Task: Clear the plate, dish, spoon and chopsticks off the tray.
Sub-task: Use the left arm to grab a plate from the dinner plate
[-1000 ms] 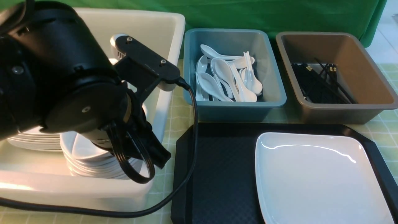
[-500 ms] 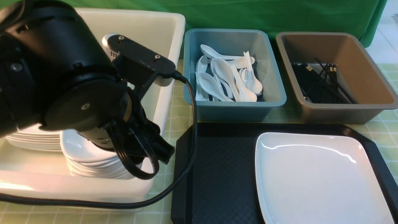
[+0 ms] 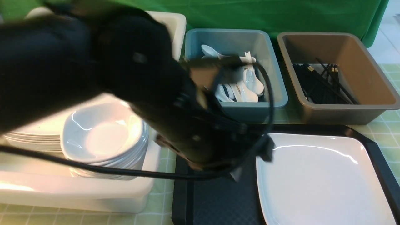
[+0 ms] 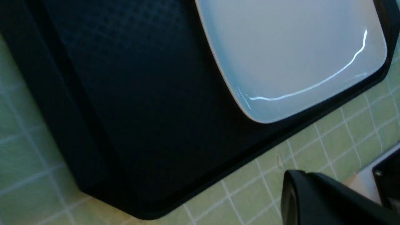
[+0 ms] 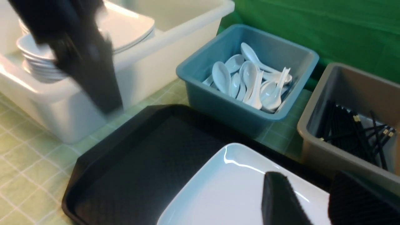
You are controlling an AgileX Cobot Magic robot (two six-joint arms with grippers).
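Across the front view — shows the black tray (image 3: pixel 215 200) on the green-checked counter (image 3: pixel 390 137), with the large white square plate (image 3: pixel 318 178) lying on its right half. Finds the left gripper (image 3: pixel 251 162) heavily blurred above the tray, just beside the plate's left edge, fingers pressed together. Places behind the tray a teal bin (image 3: pixel 278 93) of white spoons (image 3: pixel 250 84) and a brown bin (image 3: pixel 359 109) of black chopsticks (image 3: pixel 318 84). Puts to the left a white tub (image 3: pixel 93 193) holding stacked small dishes (image 3: pixel 103 134) beside a pile of flat plates (image 3: pixel 31 140).

From the left wrist — looks down on the tray's textured floor, two plate corners and the counter beyond the rim. Catches one of the black fingers (image 4: pixel 312 203) over the counter.

From the right wrist — shows the right gripper (image 5: pixel 309 181) high up, short of the tray's near edge, fingers spread with a clear gap and nothing between them. Shows them clear of the plate. Shows the bins and the tub behind the tray.
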